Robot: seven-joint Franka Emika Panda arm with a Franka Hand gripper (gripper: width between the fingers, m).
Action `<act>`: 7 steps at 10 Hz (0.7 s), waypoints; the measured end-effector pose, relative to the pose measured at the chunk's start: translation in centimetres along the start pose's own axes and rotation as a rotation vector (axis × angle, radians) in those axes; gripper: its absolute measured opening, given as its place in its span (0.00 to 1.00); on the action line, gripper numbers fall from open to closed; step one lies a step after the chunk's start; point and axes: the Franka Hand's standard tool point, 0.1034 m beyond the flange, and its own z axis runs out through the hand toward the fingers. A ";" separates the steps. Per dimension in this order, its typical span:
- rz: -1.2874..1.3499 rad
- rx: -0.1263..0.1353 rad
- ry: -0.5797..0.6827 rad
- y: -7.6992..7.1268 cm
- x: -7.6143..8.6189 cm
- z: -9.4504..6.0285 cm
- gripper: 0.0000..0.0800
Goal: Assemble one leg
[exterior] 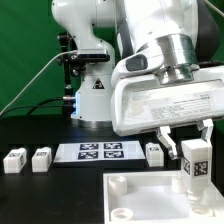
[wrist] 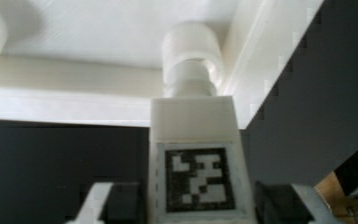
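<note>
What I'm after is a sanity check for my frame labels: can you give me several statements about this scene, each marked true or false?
1. The gripper is closed on a leg, with the leg's tag facing the wrist camera. True.
2. Three other legs sit on the table. True.
3. The held leg lies flat on the marker board. False: it is held upright over the white panel, and the marker board carries only its tags.
4. The white panel sits at the exterior view's left. False: it is at the exterior view's lower right, below the gripper.
</note>
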 end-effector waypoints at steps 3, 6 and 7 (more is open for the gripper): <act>-0.005 0.006 -0.006 -0.6 -0.3 0.4 0.37; -0.001 0.006 0.003 -0.5 0.3 1.0 0.37; -0.001 0.005 0.005 -0.4 0.3 1.1 0.37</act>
